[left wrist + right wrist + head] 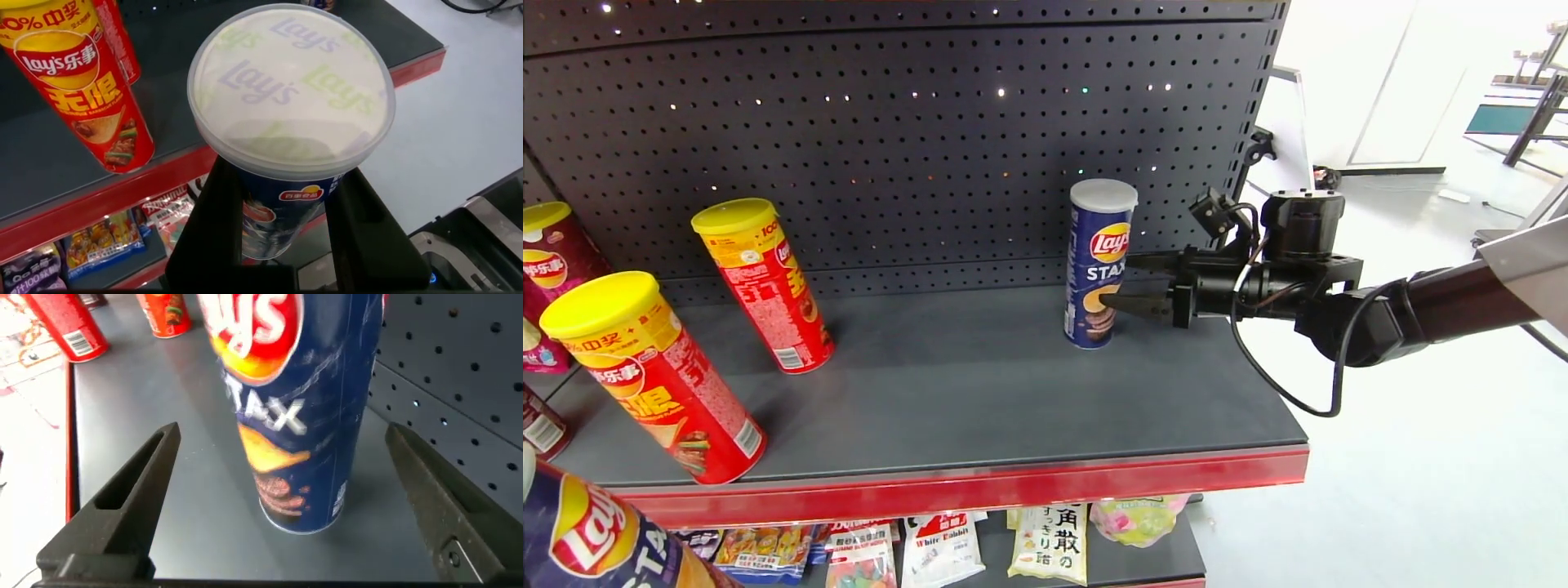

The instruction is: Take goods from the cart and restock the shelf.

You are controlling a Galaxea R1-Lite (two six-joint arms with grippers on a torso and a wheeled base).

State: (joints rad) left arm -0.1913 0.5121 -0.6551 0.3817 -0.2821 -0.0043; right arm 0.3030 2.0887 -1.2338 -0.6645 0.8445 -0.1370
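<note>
Closest to us, at the near left, the left gripper [282,237] squeezes a held blue can [286,204] from both sides. Its black fingers [200,233] press on the can's body, under the pale lid [290,82]. The can is up in the air, in front of the shelf and not on it.

Just past it is the red front edge [980,486] of the grey shelf [980,392]. Under that edge, snack bags [1045,543] sit in a row on a lower shelf.

On the shelf, near the left front, stands a big red can [658,384] with a yellow lid. A second red can [768,286] stands farther back and a bit to the right. A purple can [556,249] is at the far left side.

Farther back and to the right, the standing blue can [1098,265] is upright on the shelf, well apart from the red ones. The right gripper [1119,280] comes in from the right. Its fingers are spread wide, one on each side of this can, with gaps showing, so it holds nothing.

At the very back is the dark wall with holes [890,147].
</note>
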